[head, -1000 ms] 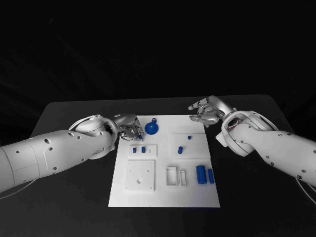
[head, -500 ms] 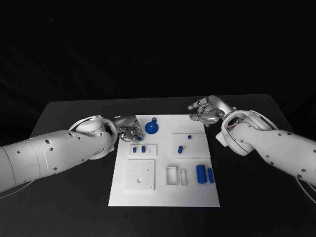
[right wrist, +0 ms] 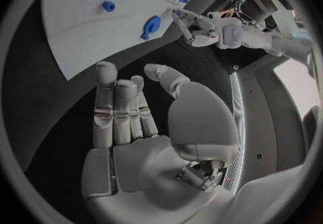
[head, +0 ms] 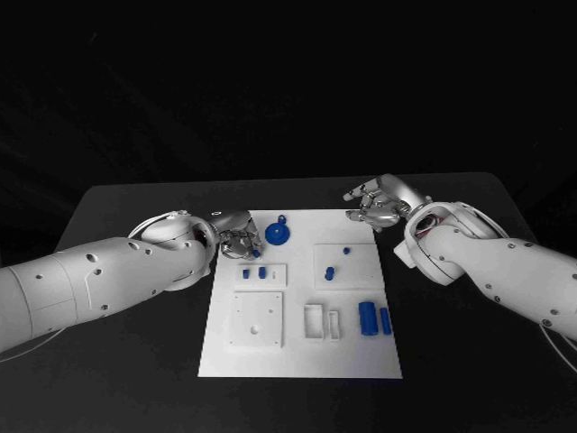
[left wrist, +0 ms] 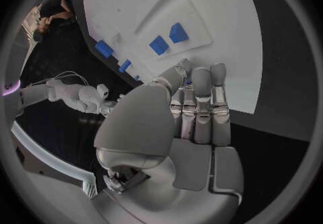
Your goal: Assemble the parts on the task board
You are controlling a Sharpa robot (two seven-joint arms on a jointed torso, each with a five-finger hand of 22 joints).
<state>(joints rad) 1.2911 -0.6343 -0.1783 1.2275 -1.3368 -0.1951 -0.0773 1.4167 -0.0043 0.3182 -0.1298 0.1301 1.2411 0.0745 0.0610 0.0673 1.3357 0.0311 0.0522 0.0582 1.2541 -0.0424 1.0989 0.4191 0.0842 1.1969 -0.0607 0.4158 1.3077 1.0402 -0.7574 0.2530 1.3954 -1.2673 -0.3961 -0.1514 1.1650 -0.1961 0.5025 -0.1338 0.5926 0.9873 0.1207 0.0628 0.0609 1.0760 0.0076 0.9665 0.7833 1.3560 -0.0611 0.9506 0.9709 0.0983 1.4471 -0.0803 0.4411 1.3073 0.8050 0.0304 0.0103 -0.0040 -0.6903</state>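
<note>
The white task board [head: 302, 352] lies in the middle of the black table. My left hand [head: 237, 236] hovers at the board's far left edge, pinching a small blue part [left wrist: 189, 81] at its fingertips. Just on the near side of it two small blue blocks [head: 252, 272] stand in a raised white plate [left wrist: 168, 25]. A round blue piece with a handle [head: 277, 234] lies beside the left hand. My right hand [head: 377, 203] is at the board's far right corner, over the table, fingers spread and holding nothing. The right wrist view also takes in the left hand [right wrist: 202, 30].
On the board sit a blue peg [head: 327, 272], a smaller blue stud [head: 346, 251], a blue cylinder [head: 367, 317] and a thin blue bar [head: 385, 321]. A white square plate [head: 258, 318] and white slots [head: 315, 321] lie at the near side. Bare table surrounds the board.
My left hand has shifted slightly toward the raised plate, keeping the small blue part in its fingertips. The right hand has stayed where it was.
</note>
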